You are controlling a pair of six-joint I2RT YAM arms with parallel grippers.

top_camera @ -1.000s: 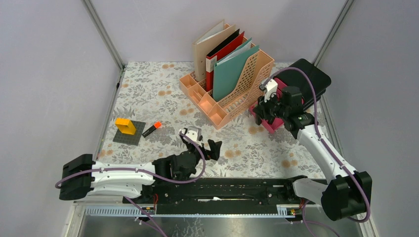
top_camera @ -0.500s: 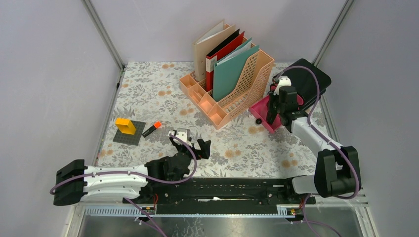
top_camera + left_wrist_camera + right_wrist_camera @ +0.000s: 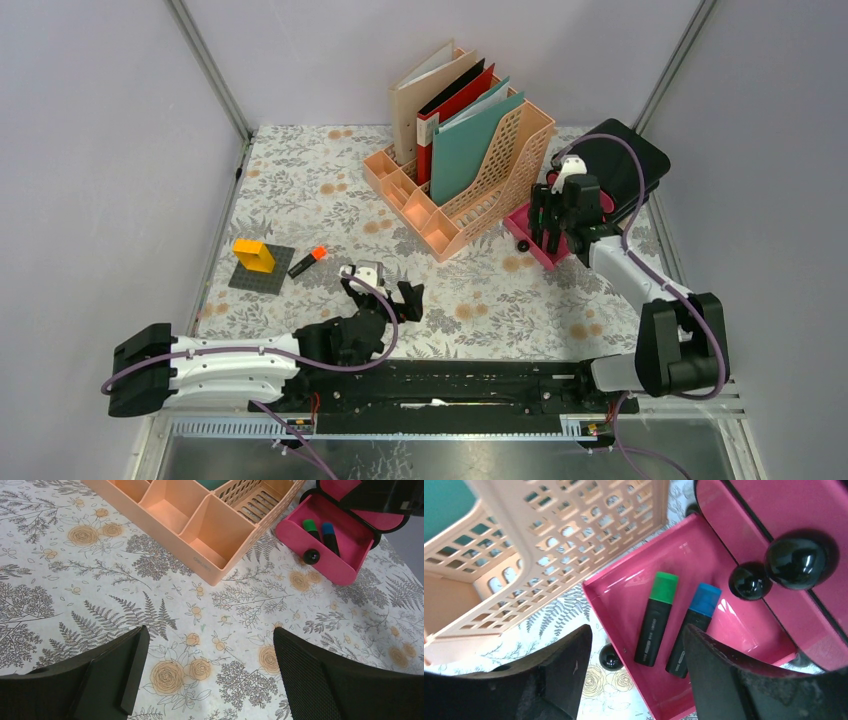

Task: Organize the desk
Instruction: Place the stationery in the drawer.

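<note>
1. My right gripper (image 3: 636, 630) hangs with its jaws apart and nothing between them, directly above the open pink case (image 3: 694, 550). In the case lie a green marker (image 3: 655, 620) and a blue marker (image 3: 691, 630), side by side and not touching.
2. Risk here, I think: if I go down for one marker, a finger may push the other, or press on the case wall and tip the case. The raised lid (image 3: 774, 510) is just beside the right finger and could be knocked shut.
3. The peach file rack (image 3: 574, 545) stands very near on the other side, so a wide swing of the wrist could hit its lattice wall.
4. My left gripper (image 3: 210, 632) is spread fully and empty, low over the cloth near the front edge. A careless reach might drag the cloth.
5. The desk (image 3: 300, 180) fills the whole floor of the cell, covered by a pale cloth with grey leaves and orange flowers. On its left part lie an orange marker (image 3: 308, 261) and a yellow block (image 3: 254, 255) on a grey plate, well apart from the case.
6. Plain grey walls (image 3: 100, 150) close the desk on three sides.
</note>
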